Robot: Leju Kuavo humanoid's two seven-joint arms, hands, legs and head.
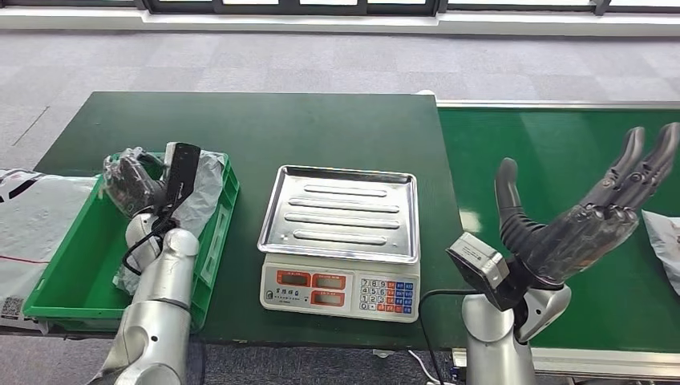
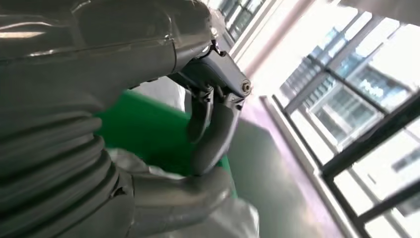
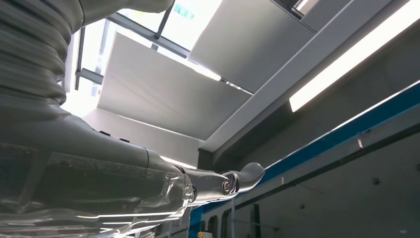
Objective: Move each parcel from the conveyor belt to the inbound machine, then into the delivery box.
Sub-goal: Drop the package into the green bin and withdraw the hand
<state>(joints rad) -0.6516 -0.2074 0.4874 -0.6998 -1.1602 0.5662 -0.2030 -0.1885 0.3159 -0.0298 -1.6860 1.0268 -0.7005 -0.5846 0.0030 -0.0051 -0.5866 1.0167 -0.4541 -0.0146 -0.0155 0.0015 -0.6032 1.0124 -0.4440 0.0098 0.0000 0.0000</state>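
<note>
Left robot hand [image 1: 132, 183] holds a parcel [image 1: 200, 188] in the box [image 1: 60, 277], release pending; right robot hand [image 1: 589, 212], open and empty, should take the next parcel [image 1: 664, 237] from the belt [image 1: 561, 152]

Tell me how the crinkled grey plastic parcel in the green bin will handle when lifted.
The crinkled grey plastic parcel probably flops: its film is wrinkled and drapes over the green plastic bin wall. It likely feels light, since it slumps loosely beside the left hand. The glossy film may be slippery, so a pinch could slide.
</note>
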